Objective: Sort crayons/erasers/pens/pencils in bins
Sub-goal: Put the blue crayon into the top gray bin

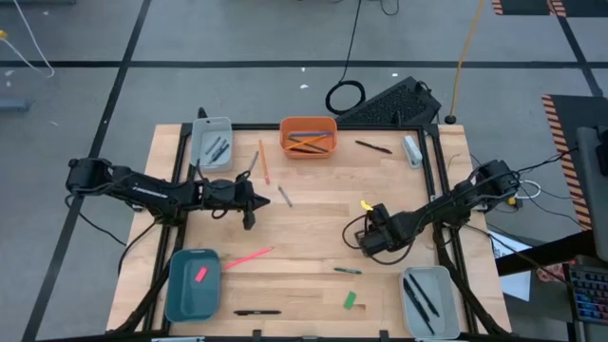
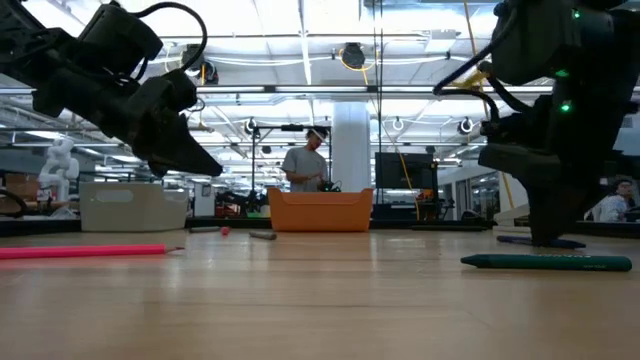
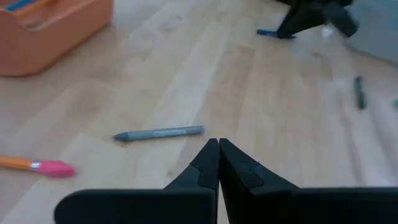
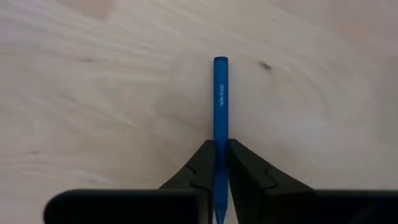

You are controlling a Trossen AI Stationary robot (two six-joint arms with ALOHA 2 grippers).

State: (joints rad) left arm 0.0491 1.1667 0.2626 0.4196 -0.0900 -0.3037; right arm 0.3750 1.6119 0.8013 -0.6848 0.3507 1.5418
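My right gripper stands right of the table's middle, shut on a blue crayon. My left gripper hovers shut and empty above the table's left middle. Just beyond its tips a grey crayon lies flat. Beside that crayon lies an orange pencil. A pink pencil, a green crayon, a green eraser and two black pens lie loose on the wood. My right gripper pinches the blue crayon between its two fingers, near one end. The fingers come down from above. The rest of the crayon reaches out ahead of them, low over or on the wood; which, I cannot tell.
An orange bin with pencils and a grey bin stand at the far edge. A teal bin holding a pink eraser sits near left, and a grey bin with pens near right. A person stands in the room beyond the table.
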